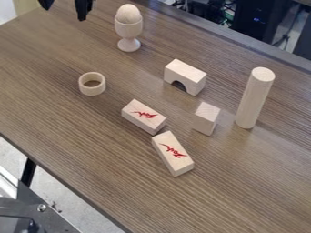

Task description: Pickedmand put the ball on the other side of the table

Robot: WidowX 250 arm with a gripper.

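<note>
From where I stand, the nearest thing is some dark metal framework [42, 218] in the lower left of the frame, beside the brown wood-grain table [243, 182]. Closest on the tabletop, a little below the middle of the frame, lies an oblong wooden block [173, 154] with a red mark on its upper face, set at a slant. Just beyond its far end lies a second marked block [144, 116], angled another way, its right end close to the first. To the right of that I see a small plain block [206, 118], and farther right a tall wooden cylinder [254, 98] standing on end. Over at the left of the frame a wooden ring [92, 83] lies flat, and right of centre, a bit farther off, there's an arch block [185, 76] resting with its cut-out down. The ball [128, 13], pale and rounded, sits up in the wooden cup [128, 29], which stands upright on its foot near the top of the frame, left of centre. Left of it, at the upper left edge, hangs the black gripper [64, 12], its jaws spread apart, released. Past the table's far edge, in the upper right, are dark equipment [258, 20] and cables.
</note>
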